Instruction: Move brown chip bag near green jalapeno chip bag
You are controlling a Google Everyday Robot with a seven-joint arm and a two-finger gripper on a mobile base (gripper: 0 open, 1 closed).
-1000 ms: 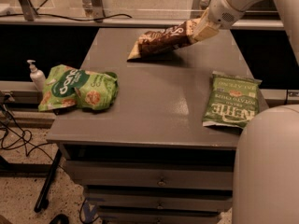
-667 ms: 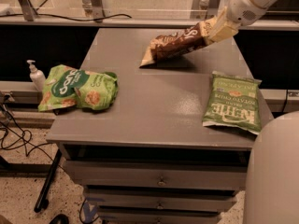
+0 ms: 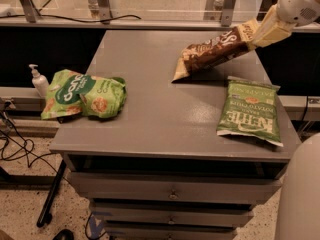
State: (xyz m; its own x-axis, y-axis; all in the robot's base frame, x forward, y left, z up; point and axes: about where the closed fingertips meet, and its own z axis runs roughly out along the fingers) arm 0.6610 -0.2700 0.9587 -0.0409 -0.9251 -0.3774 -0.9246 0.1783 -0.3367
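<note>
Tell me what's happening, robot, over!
Gripper top right, shut on brown chip bag, upper end. Bag tilted, lower end down by the table, behind green jalapeno chip bag. Nothing between them.

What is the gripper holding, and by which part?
The gripper, at upper right, holds the brown bag by its raised cream end, with the bag tilted.
</note>
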